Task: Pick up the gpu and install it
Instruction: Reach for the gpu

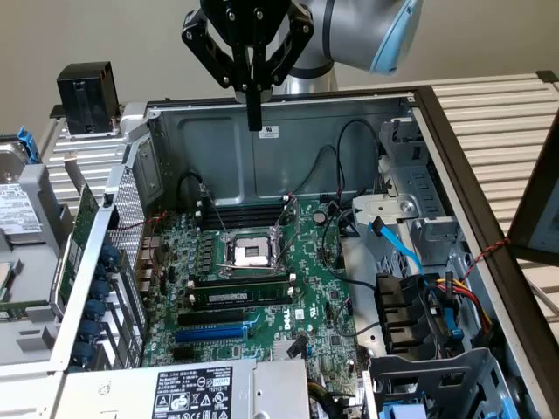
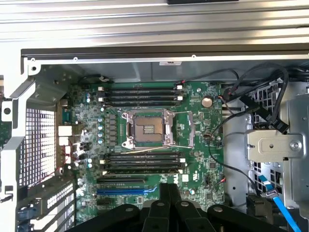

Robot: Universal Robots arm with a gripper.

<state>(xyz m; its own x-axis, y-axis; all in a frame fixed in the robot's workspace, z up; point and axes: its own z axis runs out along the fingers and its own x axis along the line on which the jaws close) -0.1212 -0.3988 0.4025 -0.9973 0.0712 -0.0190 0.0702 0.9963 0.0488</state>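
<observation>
My gripper (image 1: 254, 122) hangs shut and holds nothing, high over the back wall of the open computer case (image 1: 349, 113). Its black fingers (image 2: 168, 191) point down at the green motherboard (image 2: 203, 159), over the blue expansion slot (image 2: 126, 191). A thin green board, seen edge-on, leans outside the case's perforated wall at the exterior view's left; I take it for the gpu (image 1: 79, 231). It lies well to the left of and below the gripper. The same blue slot (image 1: 214, 333) is bare near the motherboard's front.
A black boxy block (image 1: 86, 98) stands on the slatted table behind the case's left corner. The bare CPU socket (image 1: 247, 253) sits mid-board, with memory sticks (image 1: 240, 297) in front of it. Cables and a drive cage (image 1: 419, 218) crowd the right side. A power supply (image 1: 188, 391) lies in front.
</observation>
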